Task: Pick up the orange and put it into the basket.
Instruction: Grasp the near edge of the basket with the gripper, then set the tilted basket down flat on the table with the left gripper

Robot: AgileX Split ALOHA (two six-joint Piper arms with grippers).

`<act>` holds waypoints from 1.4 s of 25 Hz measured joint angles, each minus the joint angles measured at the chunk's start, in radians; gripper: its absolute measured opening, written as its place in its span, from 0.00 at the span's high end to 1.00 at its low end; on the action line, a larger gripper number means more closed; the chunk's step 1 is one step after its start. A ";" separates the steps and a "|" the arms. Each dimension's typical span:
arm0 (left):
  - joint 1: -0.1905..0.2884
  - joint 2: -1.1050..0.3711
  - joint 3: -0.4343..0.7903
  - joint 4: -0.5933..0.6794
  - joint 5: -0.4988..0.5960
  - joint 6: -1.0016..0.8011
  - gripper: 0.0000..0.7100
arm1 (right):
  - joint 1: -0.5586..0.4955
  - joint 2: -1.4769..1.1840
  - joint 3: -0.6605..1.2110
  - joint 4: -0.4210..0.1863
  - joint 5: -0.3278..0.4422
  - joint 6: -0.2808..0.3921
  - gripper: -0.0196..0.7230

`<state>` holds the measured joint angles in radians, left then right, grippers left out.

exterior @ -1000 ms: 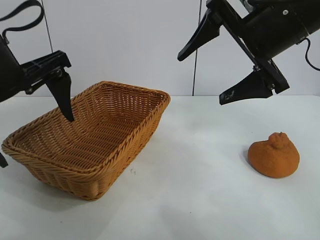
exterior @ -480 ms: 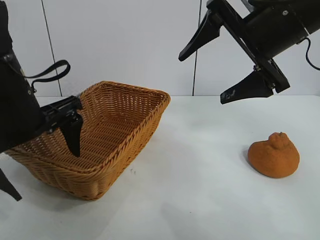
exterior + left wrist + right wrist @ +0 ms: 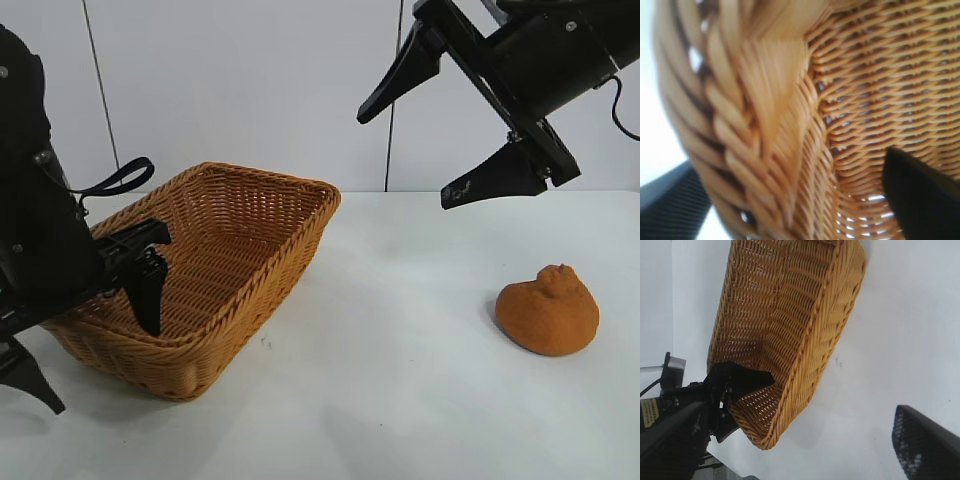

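The orange [image 3: 548, 310] lies on the white table at the right, lumpy, with its knobbly top up. The wicker basket [image 3: 270, 180] stands at the left. My left gripper [image 3: 100, 365] is open and straddles the basket's near left rim [image 3: 740, 140]: one finger [image 3: 150, 290] hangs inside, the other [image 3: 30, 380] stays outside by the table. My right gripper [image 3: 445, 130] is open and empty, high above the table, up and to the left of the orange. The right wrist view shows the basket [image 3: 840, 305] below my right gripper [image 3: 795, 440], but not the orange.
The white table [image 3: 400, 380] runs bare between basket and orange. A pale wall [image 3: 250, 80] stands behind. The left arm [image 3: 715, 390] shows in the right wrist view at the basket's near end.
My left arm has come down and forward, so its gripper now sits over the basket's near left rim with its fingers somewhat closer together. The right arm, orange and basket have not moved.
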<state>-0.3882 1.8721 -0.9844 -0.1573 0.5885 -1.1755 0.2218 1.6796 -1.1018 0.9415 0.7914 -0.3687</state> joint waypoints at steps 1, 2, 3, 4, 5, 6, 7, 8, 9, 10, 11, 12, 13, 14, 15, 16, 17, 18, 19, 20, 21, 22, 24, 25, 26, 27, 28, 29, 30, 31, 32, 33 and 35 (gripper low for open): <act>0.000 0.000 0.000 0.001 0.000 0.000 0.25 | 0.000 0.000 0.000 0.000 0.001 0.000 0.05; 0.000 0.000 0.000 0.001 -0.001 0.000 0.30 | 0.000 0.000 0.000 0.000 0.002 0.000 0.05; 0.000 0.000 0.000 0.001 -0.002 0.000 0.34 | 0.000 0.000 0.000 0.000 0.005 0.000 0.05; 0.000 0.000 0.000 0.001 -0.002 -0.001 0.40 | 0.000 0.000 0.000 0.000 0.008 0.000 0.05; 0.000 0.000 0.000 0.001 -0.002 -0.001 0.46 | 0.000 0.000 0.000 0.000 0.009 0.000 0.05; 0.000 0.000 0.000 0.002 -0.002 -0.001 0.53 | 0.000 0.000 0.000 0.000 0.009 0.000 0.05; 0.000 0.000 0.000 0.005 0.002 -0.001 0.61 | 0.000 0.000 0.000 0.000 0.011 0.000 0.05; 0.001 0.000 0.000 0.005 0.005 -0.003 0.69 | 0.000 0.000 0.000 0.000 0.011 0.000 0.05; 0.003 0.000 0.000 0.002 0.001 -0.012 0.75 | 0.000 0.000 0.000 0.000 0.012 0.000 0.05; 0.008 0.000 0.000 0.001 -0.004 -0.018 0.79 | 0.000 0.000 0.000 0.000 0.013 0.000 0.05; 0.012 0.000 -0.001 0.001 -0.010 -0.019 0.82 | 0.000 0.000 0.000 0.000 0.013 0.000 0.05; 0.016 -0.002 -0.001 -0.002 -0.014 -0.019 0.84 | 0.000 0.000 0.000 0.000 0.013 0.000 0.05; 0.020 -0.003 -0.001 -0.004 -0.015 -0.019 0.86 | 0.000 0.000 0.000 -0.001 0.013 0.000 0.05; 0.022 -0.003 -0.002 -0.006 -0.015 -0.015 0.86 | 0.000 0.000 0.000 -0.001 0.013 0.000 0.05; 0.027 -0.003 -0.003 -0.015 -0.013 -0.005 0.86 | 0.000 0.000 0.000 -0.001 0.013 0.000 0.05; 0.032 -0.003 -0.007 -0.029 -0.008 0.007 0.86 | 0.000 0.000 0.000 -0.001 0.013 0.000 0.05; 0.037 -0.004 -0.012 -0.043 -0.001 0.019 0.86 | 0.000 0.000 0.000 -0.001 0.013 0.000 0.05; 0.042 -0.005 -0.020 -0.055 0.007 0.029 0.87 | 0.000 0.000 0.000 -0.001 0.013 0.000 0.05; 0.049 -0.008 -0.031 -0.065 0.017 0.044 0.87 | 0.000 0.000 0.000 -0.001 0.013 0.000 0.05; 0.056 -0.010 -0.043 -0.074 0.026 0.061 0.87 | 0.000 0.000 0.000 -0.001 0.013 0.000 0.05; 0.062 -0.013 -0.061 -0.077 0.034 0.074 0.88 | 0.000 0.000 0.000 -0.001 0.013 0.000 0.05; 0.069 -0.014 -0.081 -0.081 0.047 0.095 0.88 | 0.000 0.000 0.000 -0.001 0.013 0.000 0.05; 0.086 -0.014 -0.113 -0.096 0.072 0.143 0.88 | 0.000 0.000 0.000 -0.002 0.013 0.000 0.05; 0.094 -0.014 -0.126 -0.109 0.085 0.167 0.88 | 0.000 0.000 0.000 -0.003 0.013 0.000 0.05; 0.104 -0.014 -0.138 -0.125 0.097 0.197 0.88 | 0.000 0.000 0.000 -0.004 0.013 0.000 0.05; 0.113 -0.014 -0.148 -0.140 0.107 0.230 0.88 | 0.000 0.000 0.000 -0.005 0.015 0.000 0.05; 0.121 -0.014 -0.159 -0.154 0.113 0.258 0.88 | 0.000 0.000 0.000 -0.005 0.015 0.000 0.05; 0.130 -0.014 -0.171 -0.163 0.120 0.288 0.88 | 0.000 0.000 0.000 -0.005 0.016 0.000 0.05; 0.139 -0.014 -0.182 -0.169 0.129 0.314 0.88 | 0.000 0.000 0.000 -0.006 0.016 0.000 0.05; 0.147 -0.014 -0.192 -0.171 0.139 0.339 0.88 | 0.000 0.000 0.000 -0.007 0.016 0.000 0.05; 0.154 -0.014 -0.204 -0.171 0.152 0.362 0.88 | 0.000 0.000 0.000 -0.007 0.016 0.000 0.05; 0.162 -0.014 -0.215 -0.171 0.166 0.389 0.88 | 0.000 0.000 0.000 -0.007 0.016 0.000 0.05; 0.175 -0.014 -0.232 -0.172 0.188 0.437 0.88 | 0.000 0.000 0.000 -0.007 0.016 0.000 0.05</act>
<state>-0.2136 1.8577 -1.2167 -0.3295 0.7763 -0.7382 0.2218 1.6796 -1.1018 0.9342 0.8074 -0.3687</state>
